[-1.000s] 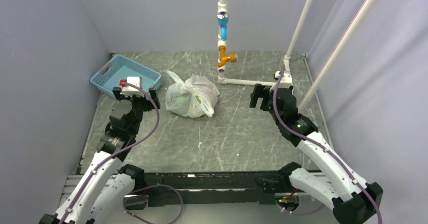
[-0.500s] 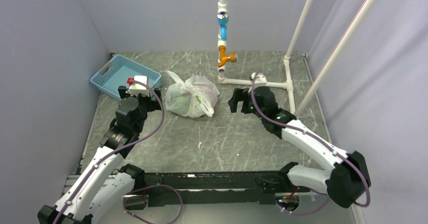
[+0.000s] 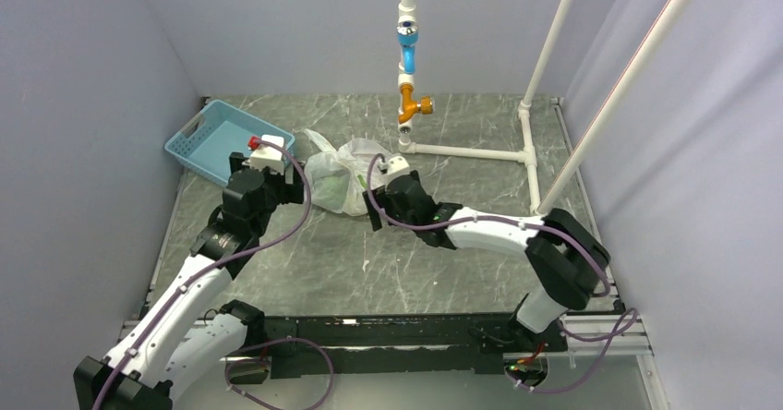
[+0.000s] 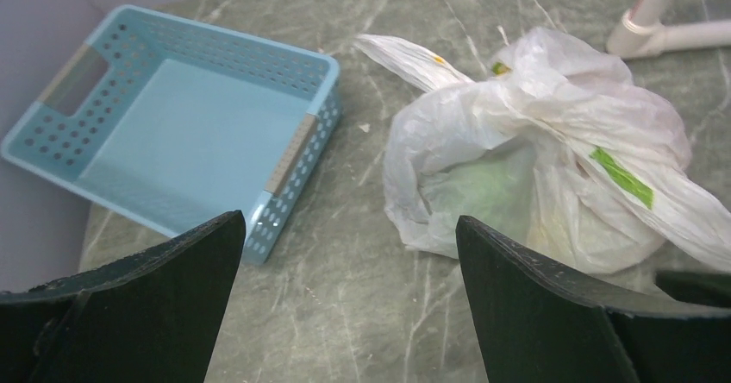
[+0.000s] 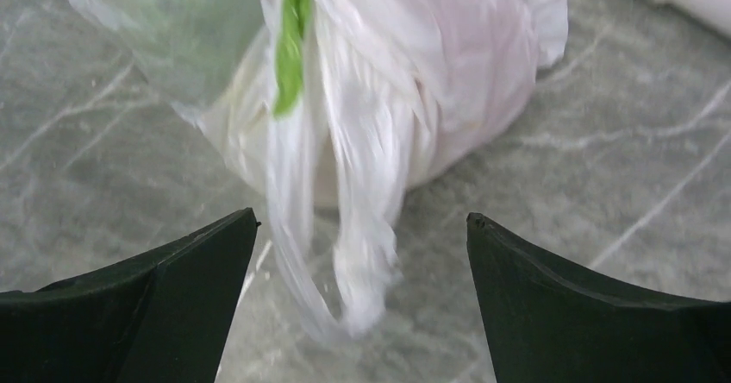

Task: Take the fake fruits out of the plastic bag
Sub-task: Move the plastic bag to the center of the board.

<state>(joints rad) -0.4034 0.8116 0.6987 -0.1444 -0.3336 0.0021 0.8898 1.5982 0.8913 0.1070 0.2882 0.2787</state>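
Though wide apart and empty, left fingers (image 4: 146,305) and right fingers (image 5: 138,305) close on either side of the plastic bag (image 3: 343,181).

A robot lab cell: plain grey walls (image 3: 92,105) enclose a marbled table (image 3: 397,271) and white pipe frame (image 3: 471,153).

Soft even light; plastic bag (image 5: 388,98) blurry, rt cam.
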